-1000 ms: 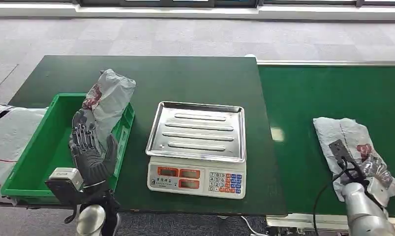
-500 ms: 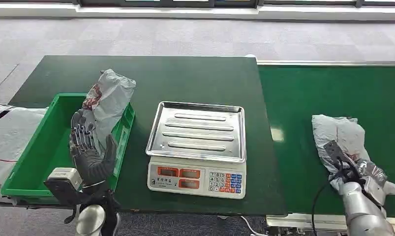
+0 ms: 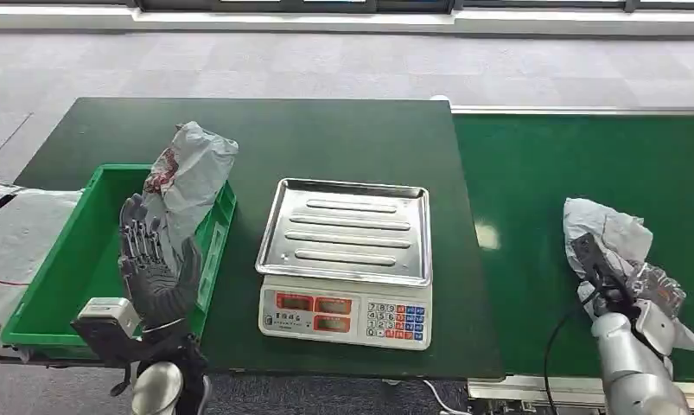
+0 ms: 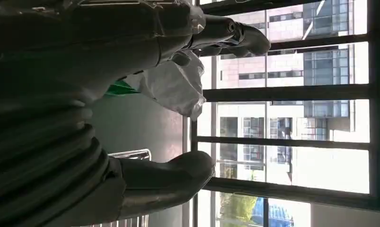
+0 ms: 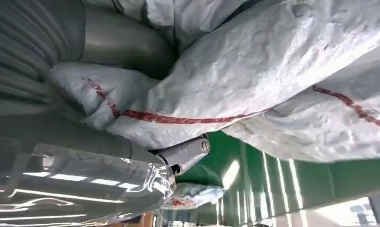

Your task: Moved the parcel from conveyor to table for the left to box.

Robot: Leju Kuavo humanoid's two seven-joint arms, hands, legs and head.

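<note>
Your right hand (image 3: 641, 298) is grabbing the white parcel (image 3: 607, 238) on the conveyor (image 3: 576, 156), while your left hand (image 3: 153, 268) is holding nothing, fingers spread.

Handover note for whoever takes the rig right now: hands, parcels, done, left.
Right hand grips the grey parcel on the conveyor; the right wrist view shows its fingers wrapped in the bag.
Left hand is open, raised over the green bin.
Another grey parcel leans on the green bin's rim.
The scale tray is bare.
Done: grasp on the conveyor.
Left: carry the parcel to the table, release, then the left hand boxes it.
</note>
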